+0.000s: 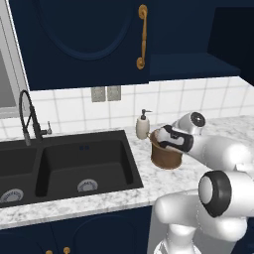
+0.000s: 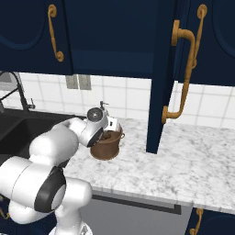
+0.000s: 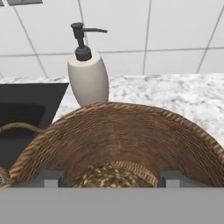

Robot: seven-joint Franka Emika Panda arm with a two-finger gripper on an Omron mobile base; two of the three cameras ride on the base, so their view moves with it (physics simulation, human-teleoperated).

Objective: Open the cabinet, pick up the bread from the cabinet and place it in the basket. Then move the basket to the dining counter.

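The brown woven basket (image 1: 166,158) (image 2: 106,149) (image 3: 131,131) stands on the marble counter beside the sink. The bread (image 3: 109,175), a golden-brown lumpy roll, lies at its bottom. My gripper (image 1: 158,140) (image 2: 112,130) (image 3: 110,179) reaches down into the basket's mouth, its jaws open wide with a fingertip (image 3: 47,178) on either side of the bread. The navy wall cabinet (image 1: 84,39) above has its right door (image 2: 160,92) swung out, and a bare shelf (image 1: 191,67) shows inside. The dining counter is out of view.
A white soap dispenser (image 1: 143,125) (image 3: 87,76) stands just behind the basket against the tiled wall. The black double sink (image 1: 64,163) and its faucet (image 1: 29,116) lie to the left. The open door's brass handle (image 2: 183,78) hangs over the counter right of the basket.
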